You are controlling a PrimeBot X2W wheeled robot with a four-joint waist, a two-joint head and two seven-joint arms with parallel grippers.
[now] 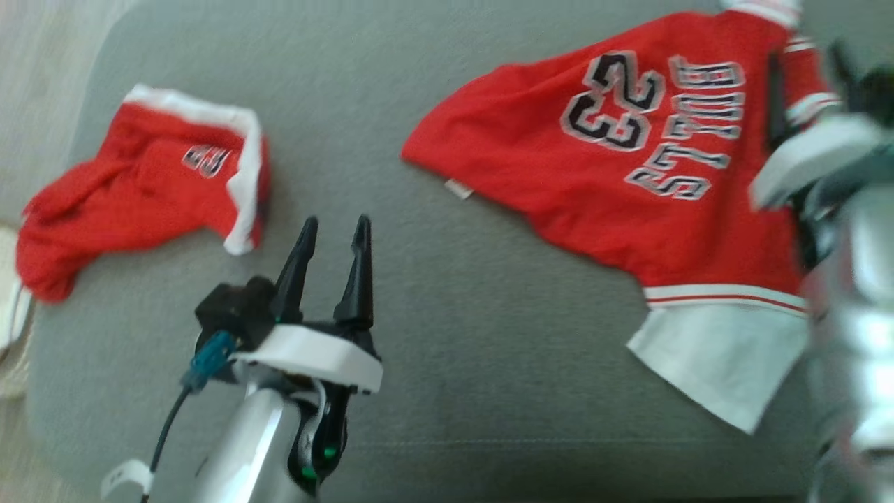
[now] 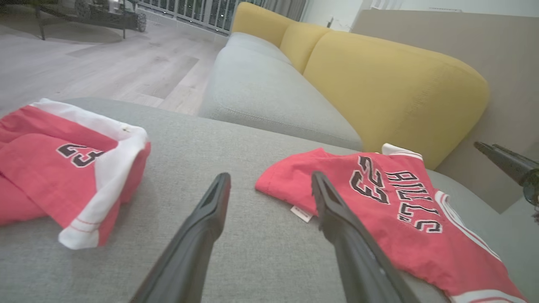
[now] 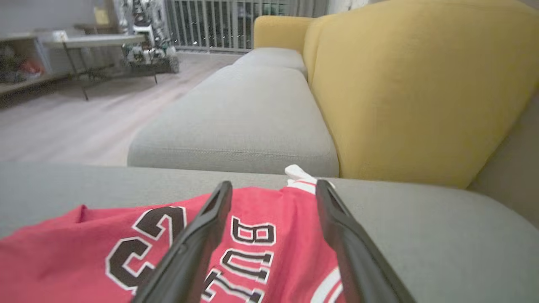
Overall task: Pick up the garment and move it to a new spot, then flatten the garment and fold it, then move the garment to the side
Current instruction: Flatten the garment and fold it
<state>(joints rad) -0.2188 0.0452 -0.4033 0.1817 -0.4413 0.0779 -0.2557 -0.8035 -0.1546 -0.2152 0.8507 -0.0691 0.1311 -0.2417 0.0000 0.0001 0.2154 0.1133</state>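
Note:
The garment, a red jersey (image 1: pixel 628 168) lettered "BULLS 23" with a white striped hem, lies spread and slightly wrinkled on the right of the grey cushion (image 1: pixel 454 335). The left wrist view shows the jersey (image 2: pixel 379 219) at right. My right gripper (image 3: pixel 273 187) hovers just above the jersey (image 3: pixel 84 261) near its collar end, fingers open, nothing between them. In the head view its blurred pale wrist (image 1: pixel 814 157) sits at the jersey's right edge. My left gripper (image 1: pixel 334 230) stands open over bare cushion between the two red garments, touching neither.
Crumpled red shorts (image 1: pixel 140 188) with white trim lie at the cushion's left edge. Beyond the cushion run a grey sofa seat (image 3: pixel 244 118) and yellow backrests (image 3: pixel 412 84). Wooden floor (image 2: pixel 105 63) lies to the left, with a table (image 3: pixel 84 42) further off.

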